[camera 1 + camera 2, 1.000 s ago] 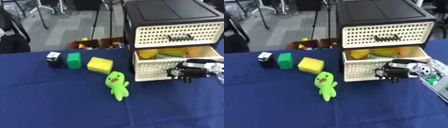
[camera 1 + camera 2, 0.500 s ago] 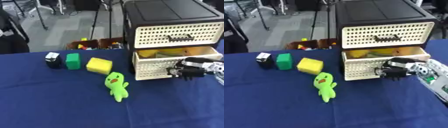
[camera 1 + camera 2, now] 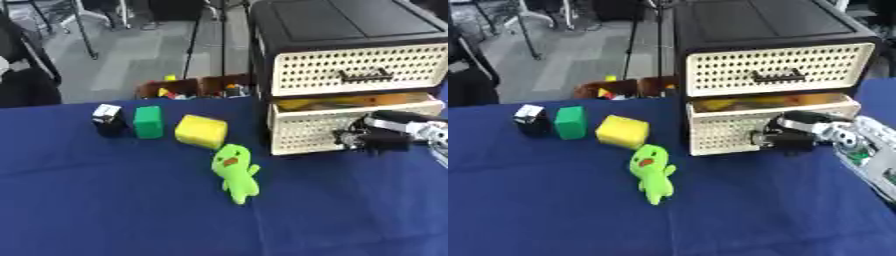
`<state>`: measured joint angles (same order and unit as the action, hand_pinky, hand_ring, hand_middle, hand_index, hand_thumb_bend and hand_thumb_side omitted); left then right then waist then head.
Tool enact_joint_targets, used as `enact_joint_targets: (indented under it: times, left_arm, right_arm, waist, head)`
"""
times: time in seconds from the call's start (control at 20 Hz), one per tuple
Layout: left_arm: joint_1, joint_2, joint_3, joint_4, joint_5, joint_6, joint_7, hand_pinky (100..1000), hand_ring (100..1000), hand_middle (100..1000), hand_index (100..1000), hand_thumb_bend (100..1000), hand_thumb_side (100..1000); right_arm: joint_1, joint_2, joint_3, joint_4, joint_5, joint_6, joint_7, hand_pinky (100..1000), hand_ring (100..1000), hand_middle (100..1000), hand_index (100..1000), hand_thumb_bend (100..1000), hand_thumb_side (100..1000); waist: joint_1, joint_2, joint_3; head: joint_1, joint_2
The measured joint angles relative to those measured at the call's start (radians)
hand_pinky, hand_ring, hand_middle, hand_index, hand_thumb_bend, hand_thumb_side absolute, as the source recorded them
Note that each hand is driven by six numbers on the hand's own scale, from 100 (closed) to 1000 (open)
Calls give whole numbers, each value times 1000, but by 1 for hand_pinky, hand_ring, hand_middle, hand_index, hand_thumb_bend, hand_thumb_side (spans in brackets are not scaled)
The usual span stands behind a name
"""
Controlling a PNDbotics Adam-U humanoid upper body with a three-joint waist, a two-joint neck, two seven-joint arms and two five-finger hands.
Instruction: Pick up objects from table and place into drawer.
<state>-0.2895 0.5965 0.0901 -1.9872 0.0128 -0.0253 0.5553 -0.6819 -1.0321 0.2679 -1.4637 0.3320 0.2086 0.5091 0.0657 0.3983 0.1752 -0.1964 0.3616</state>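
Observation:
A black cabinet (image 3: 341, 25) with two cream perforated drawers stands at the table's back right. Its lower drawer (image 3: 302, 131) is slightly open, with yellow things showing inside. My right hand (image 3: 791, 138) is at the middle of that drawer's front, fingers curled where the handle sits; the handle itself is hidden. On the blue tablecloth lie a green plush toy (image 3: 234, 172), a yellow block (image 3: 201, 131), a green block (image 3: 148, 121) and a small black and white thing (image 3: 108, 119). My left hand shows in neither view.
The upper drawer (image 3: 359, 69) is closed, its dark handle showing. Brown boxes of coloured toys (image 3: 194, 88) sit on the floor beyond the table's far edge. Stand legs and a dark chair are further back on the grey floor.
The lower drawer shows less of its inside than a second ago; it has slid inward with my right hand against its front. The toys on the table have not moved.

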Motion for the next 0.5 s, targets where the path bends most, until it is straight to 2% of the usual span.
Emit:
enact_joint_targets:
  times: [0.5]
  left_arm:
    - [1,-8,0,0,0,0,0,412,560,698,945,499,944]
  right_arm:
    - [46,-3,-21,0,-4,-4,-53,664,866,874,880,100,1000]
  waist:
    - [0,4,8]
  head:
    - [-4,-5]
